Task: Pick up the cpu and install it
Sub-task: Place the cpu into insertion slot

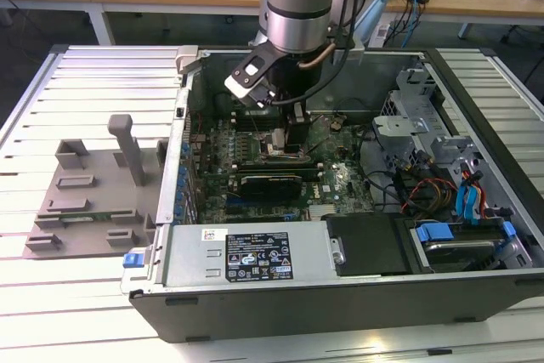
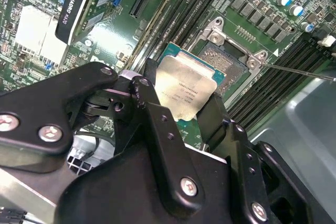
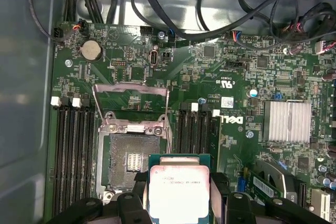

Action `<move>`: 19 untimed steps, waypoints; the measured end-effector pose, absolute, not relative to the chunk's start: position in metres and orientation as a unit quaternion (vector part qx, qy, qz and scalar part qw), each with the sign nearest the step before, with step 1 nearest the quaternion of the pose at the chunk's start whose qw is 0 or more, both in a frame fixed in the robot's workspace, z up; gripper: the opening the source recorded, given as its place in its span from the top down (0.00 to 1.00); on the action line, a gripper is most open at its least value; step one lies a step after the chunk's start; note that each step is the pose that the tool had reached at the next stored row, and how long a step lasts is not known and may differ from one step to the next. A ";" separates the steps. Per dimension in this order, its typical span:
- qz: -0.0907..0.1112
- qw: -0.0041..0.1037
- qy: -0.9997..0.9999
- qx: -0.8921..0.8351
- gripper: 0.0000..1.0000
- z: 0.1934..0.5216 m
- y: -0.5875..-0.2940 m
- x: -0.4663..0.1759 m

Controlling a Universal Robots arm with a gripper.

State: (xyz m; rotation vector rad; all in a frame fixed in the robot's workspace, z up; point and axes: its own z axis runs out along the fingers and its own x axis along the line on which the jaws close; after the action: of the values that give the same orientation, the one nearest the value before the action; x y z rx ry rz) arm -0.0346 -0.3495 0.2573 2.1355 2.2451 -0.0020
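Observation:
In both wrist views my gripper (image 2: 181, 100) (image 3: 178, 195) is shut on the cpu (image 2: 184, 90) (image 3: 178, 190), a flat square chip with a silvery top plate and a green rim. One black finger (image 2: 149, 87) presses each of two opposite edges. The chip hangs above the motherboard, partly overlapping one corner of the dark metal-framed socket (image 2: 226, 59) (image 3: 128, 158). The socket's load plate (image 3: 131, 103) stands open and its contact field is bare. In the exterior view the gripper (image 1: 289, 138) reaches down into the open computer case (image 1: 183, 167), over the middle of the board.
Memory slots (image 3: 73, 156) flank the socket. A graphics card (image 1: 272, 183) lies just in front of the gripper. A long grey labelled box (image 1: 255, 257) lines the case's near side. Drive bays and cables (image 1: 459, 201) fill the exterior view's right. A grey fixture (image 1: 93, 193) sits outside, left.

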 end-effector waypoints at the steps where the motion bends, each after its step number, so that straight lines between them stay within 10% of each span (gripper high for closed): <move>1: -0.001 0.022 0.724 0.689 0.45 0.257 -0.350 -0.035; 19: -0.001 0.022 0.724 0.689 0.45 0.250 -0.349 -0.035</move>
State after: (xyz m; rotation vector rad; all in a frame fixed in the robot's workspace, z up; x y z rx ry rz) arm -0.0346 -0.3495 0.2502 2.1355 2.2451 -0.0019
